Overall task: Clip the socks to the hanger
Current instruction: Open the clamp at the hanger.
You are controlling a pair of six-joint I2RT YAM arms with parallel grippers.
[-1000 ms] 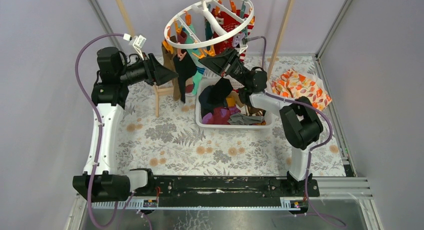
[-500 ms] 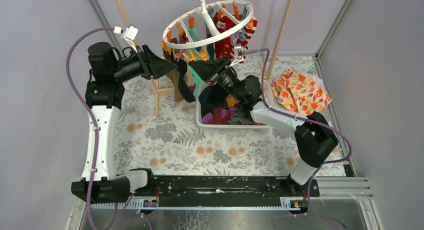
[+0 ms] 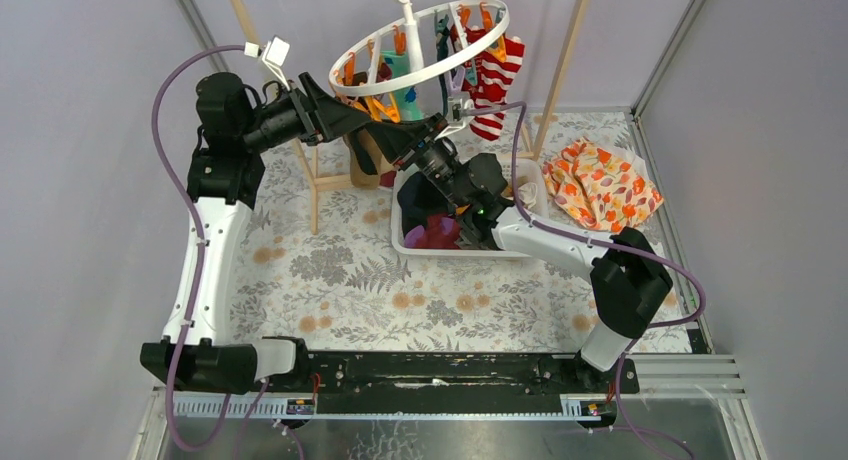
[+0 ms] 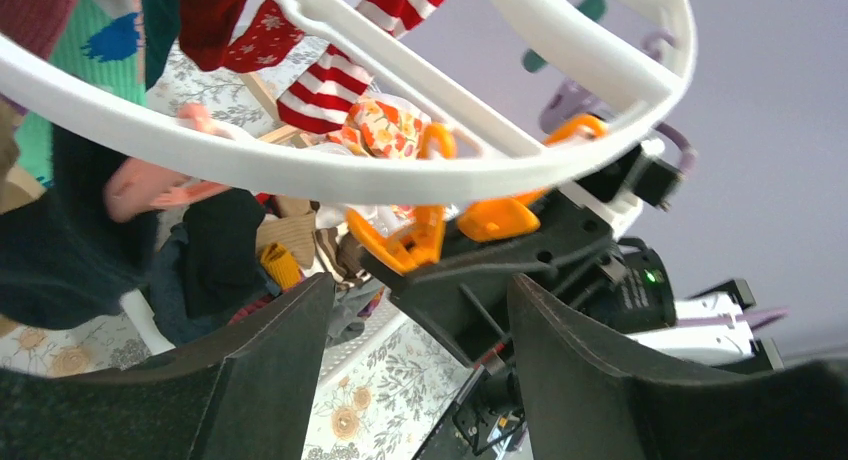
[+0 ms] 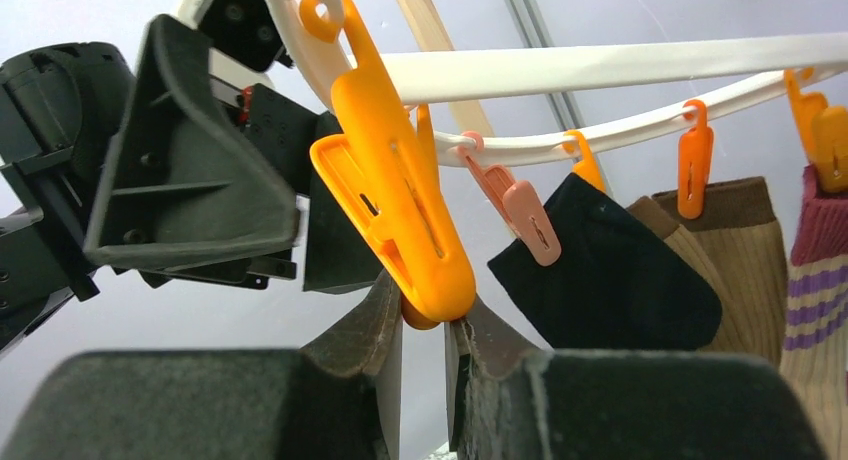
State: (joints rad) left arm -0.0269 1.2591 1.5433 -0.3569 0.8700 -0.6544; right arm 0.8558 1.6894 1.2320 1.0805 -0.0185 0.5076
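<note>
The white ring hanger (image 3: 425,75) hangs at the back with orange and teal clips; it also shows in the left wrist view (image 4: 300,170). A red-and-white striped sock (image 3: 495,80) and other socks hang from it. In the right wrist view a black sock (image 5: 600,270), a tan sock (image 5: 730,240) and a maroon striped sock (image 5: 815,270) are clipped on. My right gripper (image 5: 430,325) pinches the lower end of an orange clip (image 5: 395,195) between its fingertips. My left gripper (image 4: 420,320) is wide open and empty, just left of it under the ring.
A white basket (image 3: 470,248) with several loose socks (image 3: 445,220) stands below the hanger. An orange-and-white patterned cloth (image 3: 600,185) lies at the right. Wooden poles (image 3: 565,60) flank the hanger. The two grippers (image 3: 365,128) are very close together.
My right gripper has moved slightly left at the ring's near edge and closed on an orange clip. My left gripper has risen and opened wider. The hanger has swung and tilted.
</note>
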